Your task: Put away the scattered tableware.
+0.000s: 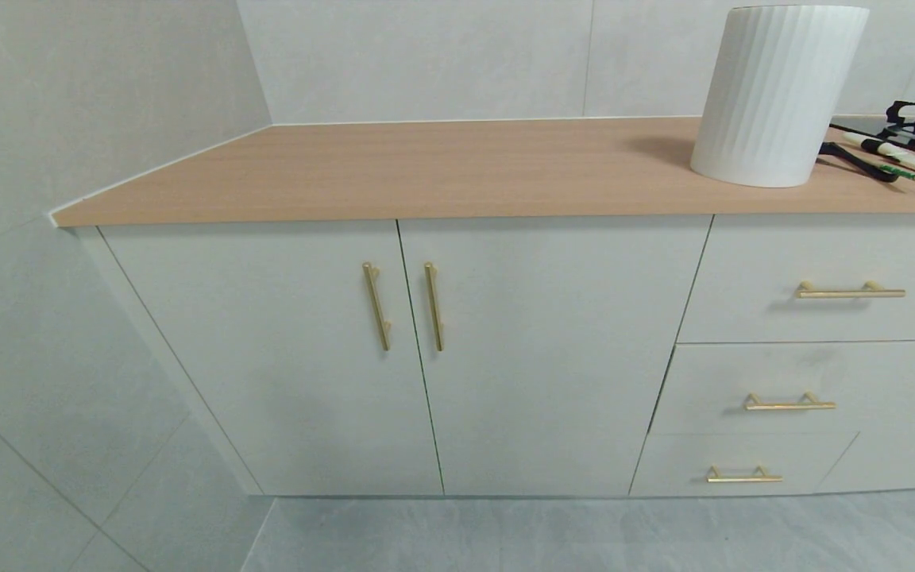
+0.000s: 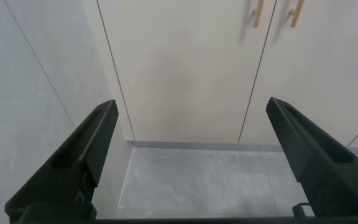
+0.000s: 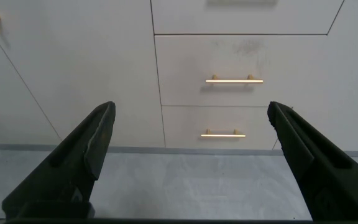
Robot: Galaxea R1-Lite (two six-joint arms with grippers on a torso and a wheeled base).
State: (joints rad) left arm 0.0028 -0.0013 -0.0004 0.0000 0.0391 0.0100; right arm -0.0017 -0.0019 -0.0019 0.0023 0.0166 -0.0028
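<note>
Several utensils (image 1: 906,151), black-handled and white-handled, lie scattered at the far right of the wooden countertop (image 1: 426,171), beside a tall white ribbed container (image 1: 775,95). My left gripper (image 2: 191,112) is open and empty, held low above the floor before the double cabinet doors (image 2: 185,68). My right gripper (image 3: 191,115) is also open and empty, held low facing the drawers (image 3: 235,68).
The white cabinet has two doors with vertical gold handles (image 1: 406,306) and, on the right, three drawers with horizontal gold handles (image 1: 851,291). A tiled wall (image 1: 68,119) closes the left side. Grey floor tiles (image 1: 584,532) run along the cabinet's foot.
</note>
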